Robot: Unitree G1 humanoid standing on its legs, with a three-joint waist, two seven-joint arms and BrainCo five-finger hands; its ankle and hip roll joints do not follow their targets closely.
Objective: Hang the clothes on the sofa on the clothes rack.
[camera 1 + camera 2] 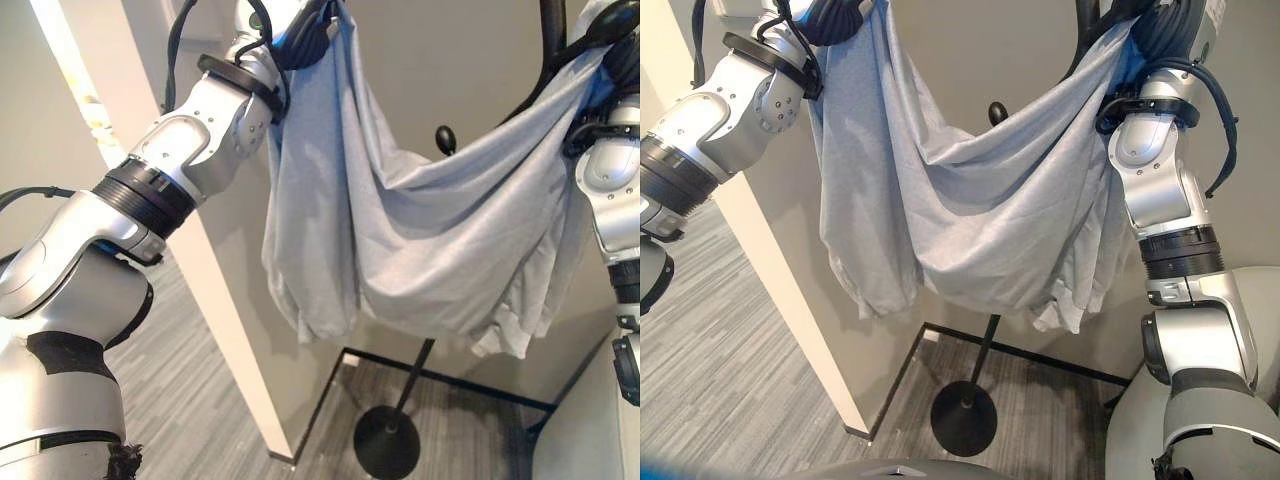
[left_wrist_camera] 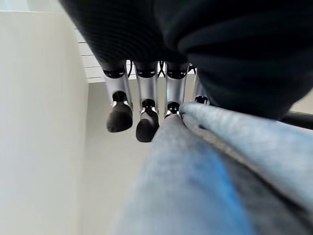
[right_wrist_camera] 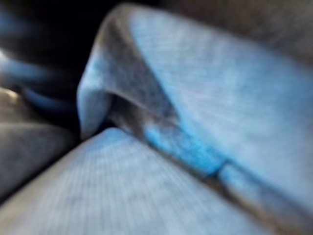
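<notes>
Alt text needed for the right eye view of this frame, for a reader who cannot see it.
A light blue-grey garment sags like a hammock between the robot's two raised arms, its upper corners up at the left hand and the right hand. Behind it stands a black clothes rack with a round base on grey carpet, against a beige wall.

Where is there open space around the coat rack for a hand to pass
Free: the gap beside the black rack's knob, above the sagging light blue-grey shirt, and the grey floor between the white pillar and the round base. Crowded: the upper corners, where left hand and right arm meet cloth.
</notes>
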